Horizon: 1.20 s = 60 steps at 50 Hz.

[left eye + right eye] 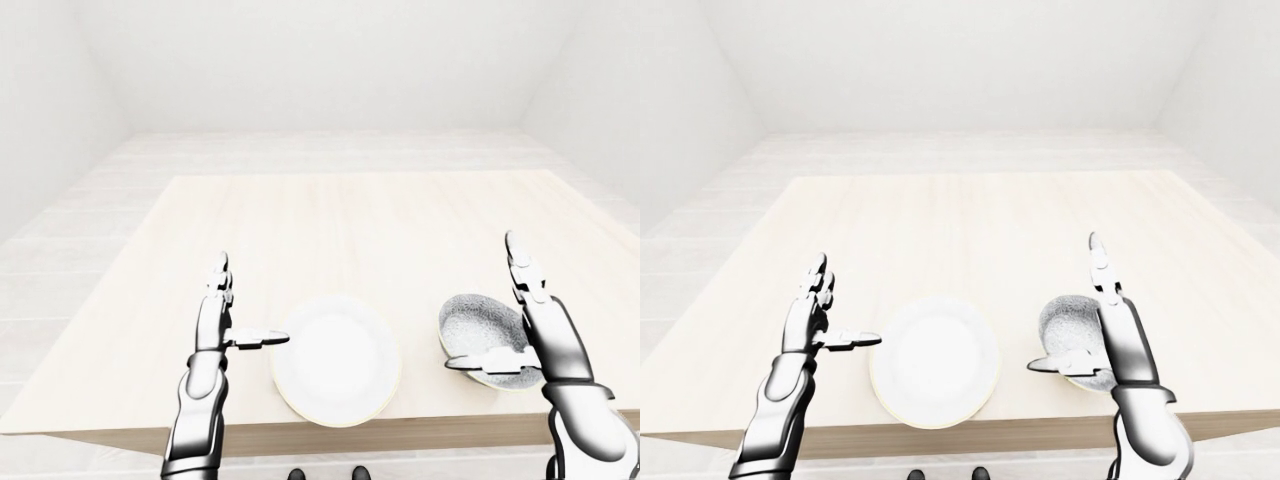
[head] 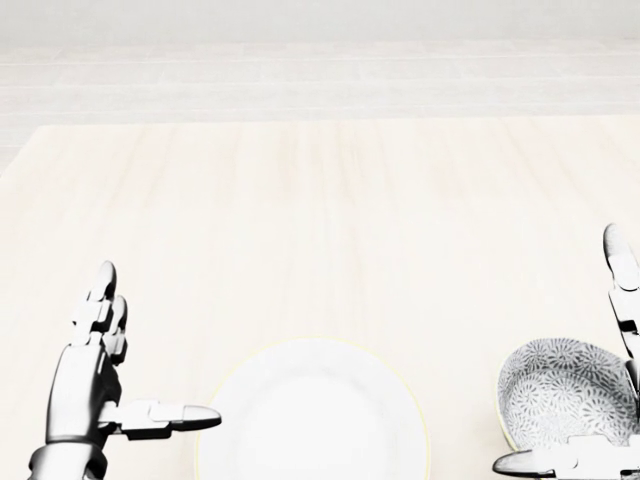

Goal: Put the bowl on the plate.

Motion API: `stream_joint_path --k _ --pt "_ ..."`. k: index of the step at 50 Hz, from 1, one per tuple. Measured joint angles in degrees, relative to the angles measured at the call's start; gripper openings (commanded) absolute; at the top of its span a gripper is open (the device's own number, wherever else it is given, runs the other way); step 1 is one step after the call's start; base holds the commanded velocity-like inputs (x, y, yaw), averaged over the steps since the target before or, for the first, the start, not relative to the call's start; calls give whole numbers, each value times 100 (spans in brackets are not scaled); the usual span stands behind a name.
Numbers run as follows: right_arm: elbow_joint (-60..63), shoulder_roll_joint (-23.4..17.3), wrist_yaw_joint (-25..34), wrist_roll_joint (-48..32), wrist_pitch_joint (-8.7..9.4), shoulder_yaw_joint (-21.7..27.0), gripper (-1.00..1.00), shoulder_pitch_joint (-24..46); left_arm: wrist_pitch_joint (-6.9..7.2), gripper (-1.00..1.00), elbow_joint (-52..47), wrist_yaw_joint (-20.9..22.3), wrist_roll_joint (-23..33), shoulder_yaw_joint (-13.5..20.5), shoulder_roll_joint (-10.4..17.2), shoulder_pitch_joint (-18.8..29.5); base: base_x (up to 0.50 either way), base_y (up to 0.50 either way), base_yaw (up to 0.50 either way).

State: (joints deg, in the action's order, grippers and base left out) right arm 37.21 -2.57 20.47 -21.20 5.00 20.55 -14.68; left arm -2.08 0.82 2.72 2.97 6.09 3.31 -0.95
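A white plate (image 2: 312,412) lies on the table near the bottom middle of the head view. To its right stands a grey speckled bowl (image 2: 565,392), apart from the plate. My right hand (image 2: 555,350) is open about the bowl: its fingers (image 2: 622,275) rise along the bowl's right side, and its thumb crosses over the bowl's lower part. I cannot tell whether it touches the bowl. My left hand (image 2: 158,345) is open left of the plate, thumb pointing at the plate's rim, holding nothing.
The light wooden table (image 1: 340,220) stretches far toward the top of the views. Its near edge (image 1: 300,432) runs just below the plate and bowl in the left-eye view. White floor and walls surround it.
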Motion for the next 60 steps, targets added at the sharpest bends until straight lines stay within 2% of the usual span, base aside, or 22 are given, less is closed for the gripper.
stream_joint_path --k 12,21,35,42,53,60 --pt "-1 346 278 299 0 843 100 -120 16 100 -71 35 -5 36 11 -48 0 0 0" --pt "-113 462 380 537 0 1239 100 -152 44 100 -185 96 -2 75 27 -135 0 0 0" --pt "-369 490 477 481 0 1346 100 -215 84 100 -588 243 24 186 1 -520 0 0 0" --pt "-526 487 482 241 0 1266 100 -268 57 100 -759 319 38 265 -35 -739 0 0 0" --pt "-701 466 464 -213 -3 1185 100 -393 91 100 -1013 429 73 391 -89 -959 0 0 0" --pt "-707 495 513 -540 -129 1272 100 -527 86 100 -1071 473 97 453 -118 -1012 0 0 0"
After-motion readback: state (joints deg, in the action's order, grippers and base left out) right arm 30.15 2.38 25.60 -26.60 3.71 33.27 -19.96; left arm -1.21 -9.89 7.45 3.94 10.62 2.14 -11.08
